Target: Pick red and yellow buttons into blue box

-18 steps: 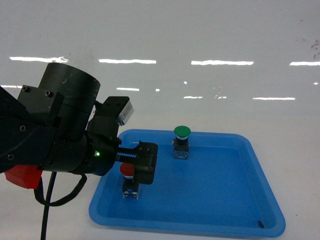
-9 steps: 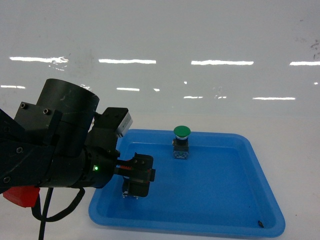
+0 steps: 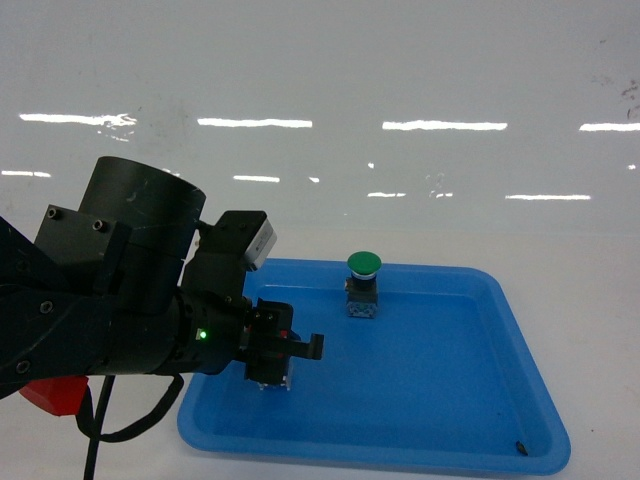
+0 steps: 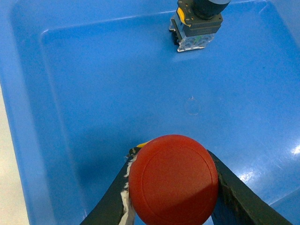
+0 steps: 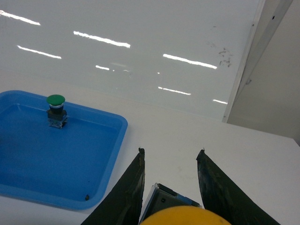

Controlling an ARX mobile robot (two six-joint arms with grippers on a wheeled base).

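Observation:
The red button (image 4: 172, 178) shows its round cap between the two dark fingers (image 4: 112, 206) of my left gripper (image 4: 171, 154), which is shut on it just over the shallow blue tray (image 4: 93, 93). In the head view the left gripper (image 3: 285, 345) covers the cap; only the clear switch block (image 3: 272, 378) shows below it. My right gripper (image 5: 171, 151) is shut on the yellow button (image 5: 187, 216), its grey block (image 5: 173, 199) wedged between the fingers above the white table (image 5: 187, 131). The blue box is out of view.
A green-capped button (image 3: 364, 265) stands upright at the tray's back (image 4: 197, 23) and left of the right gripper (image 5: 56, 101). The tray's raised rim (image 3: 520, 330) surrounds the left gripper. A white wall (image 3: 320, 100) runs behind the table.
My left gripper came down over the red button and shut on it; the red cap is now hidden in the head view. The switch block shifted slightly right.

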